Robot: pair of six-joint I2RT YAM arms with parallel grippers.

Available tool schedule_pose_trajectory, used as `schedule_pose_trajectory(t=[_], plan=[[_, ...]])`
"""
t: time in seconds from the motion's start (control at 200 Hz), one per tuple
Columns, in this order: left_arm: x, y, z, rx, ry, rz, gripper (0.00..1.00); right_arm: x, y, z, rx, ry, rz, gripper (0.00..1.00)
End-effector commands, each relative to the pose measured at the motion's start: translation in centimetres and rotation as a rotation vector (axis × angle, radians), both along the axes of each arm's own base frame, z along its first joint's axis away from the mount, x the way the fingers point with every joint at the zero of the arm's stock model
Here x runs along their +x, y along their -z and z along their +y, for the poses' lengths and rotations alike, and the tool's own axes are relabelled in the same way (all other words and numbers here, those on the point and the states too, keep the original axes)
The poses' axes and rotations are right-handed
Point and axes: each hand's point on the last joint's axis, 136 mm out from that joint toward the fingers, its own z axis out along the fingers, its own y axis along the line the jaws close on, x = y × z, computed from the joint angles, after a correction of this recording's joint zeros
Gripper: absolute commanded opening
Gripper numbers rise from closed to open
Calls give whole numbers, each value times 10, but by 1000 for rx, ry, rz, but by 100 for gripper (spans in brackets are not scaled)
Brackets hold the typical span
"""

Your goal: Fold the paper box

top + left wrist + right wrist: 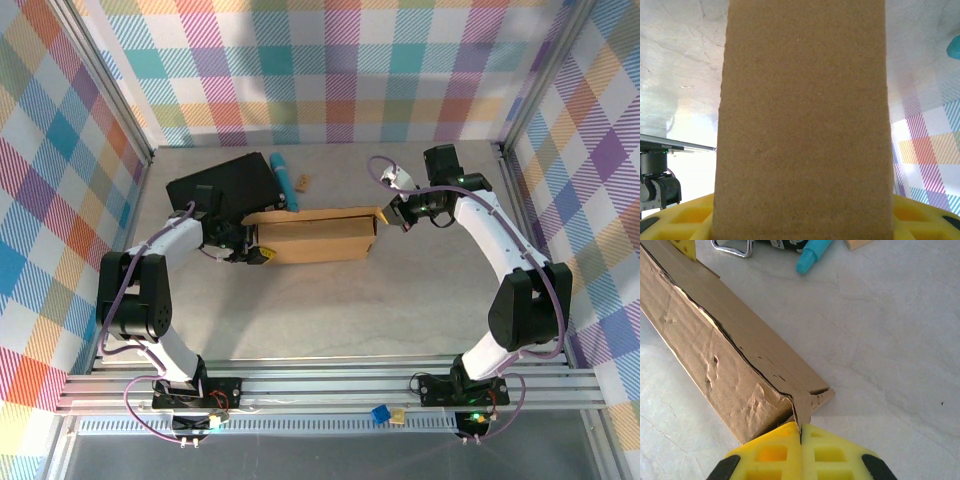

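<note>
Fingers [767, 455] of the right gripper [801, 442] are pressed flat against each other, with only a thin seam between the yellow pads. Their tips sit right at the near corner of the paper box [320, 237], where a crumpled flap edge runs down toward that seam. I cannot tell whether a sliver of cardboard is pinched there. From this corner the box stretches away as a long, low brown shape. Its side wall is dented and creased, and a dark jagged line marks where the top panel meets it.

At the other end, the left gripper [258, 250] stands about half wide. In the left wrist view a plain cardboard panel fills the whole gap and reaches both yellow fingers [677, 217], so this gripper grasps the box across its end.

Seen from above, the box lies across the middle of the table [330, 330], stretched between the two grippers, the left arm at its left end and the right arm at its right end. Just behind its left part rests a black case [222, 183], lying flat. Beside the case is a teal marker [283, 178] whose lower end comes close to the box's back edge. A small wooden block [305, 182] lies just right of the marker.
</note>
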Motion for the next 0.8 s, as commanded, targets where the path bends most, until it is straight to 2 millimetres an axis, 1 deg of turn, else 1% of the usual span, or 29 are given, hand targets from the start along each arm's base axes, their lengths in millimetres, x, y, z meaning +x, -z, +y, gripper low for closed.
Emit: schedule_pose_trajectory(t=[0.0, 0.145, 0.295, 0.385, 0.565, 0.8], plan=[[4, 3, 7, 20, -20, 26, 45, -1, -11, 10, 53, 17, 38, 0], [5, 4, 6, 21, -21, 33, 45, -7, -10, 17, 58, 78, 117, 0], [7, 6, 7, 24, -26, 32, 45, -12, -1, 17, 45, 174, 208, 0], [7, 6, 7, 20, -29, 36, 45, -15, 0, 17, 48, 215, 244, 0], [8, 8, 7, 20, -32, 39, 45, -19, 1, 21, 73, 300, 323, 0], [10, 7, 6, 16, -37, 36, 44, -23, -3, 32, 68, 333, 378, 0]])
